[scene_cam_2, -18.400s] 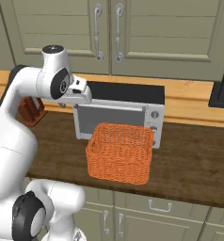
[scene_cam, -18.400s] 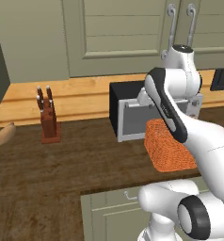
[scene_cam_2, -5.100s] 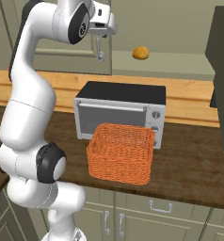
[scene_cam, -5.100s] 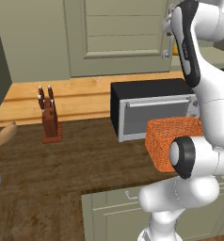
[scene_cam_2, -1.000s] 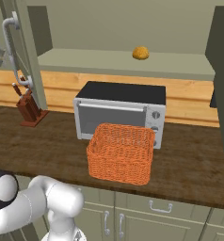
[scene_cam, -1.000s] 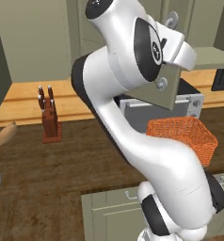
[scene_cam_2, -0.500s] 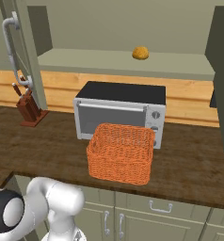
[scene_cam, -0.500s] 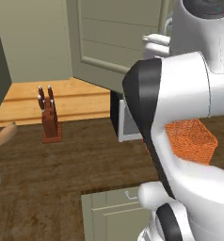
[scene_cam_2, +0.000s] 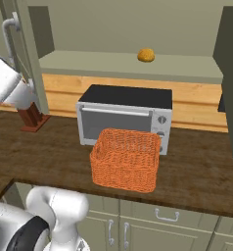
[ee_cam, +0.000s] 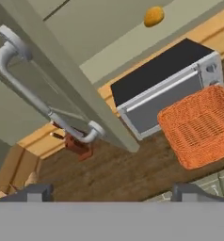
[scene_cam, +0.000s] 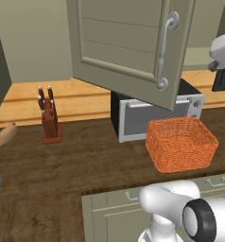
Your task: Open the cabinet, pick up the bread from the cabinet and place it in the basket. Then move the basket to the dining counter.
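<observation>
Hand view: gripper (ee_cam: 109,194) spread, empty, cabinet (ee_cam: 62,84) door swung wide just ahead. Next, I judge, reach beyond it to the bread (ee_cam: 154,16).

I see open air above the basket (scene_cam_2: 126,159) and toaster oven (scene_cam_2: 126,117) up to the shelf (scene_cam_2: 128,66); the swung-out cabinet door (scene_cam: 128,47) blocks the left.

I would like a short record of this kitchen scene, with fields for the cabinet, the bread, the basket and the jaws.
cabinet: doors swung open, shelf exposed
bread: alone on the cabinet shelf, above the toaster oven
basket: on the dark wood counter in front of the toaster oven, nothing inside
jaws: open, holding nothing, near the door handle
task step: bread not yet picked up
</observation>
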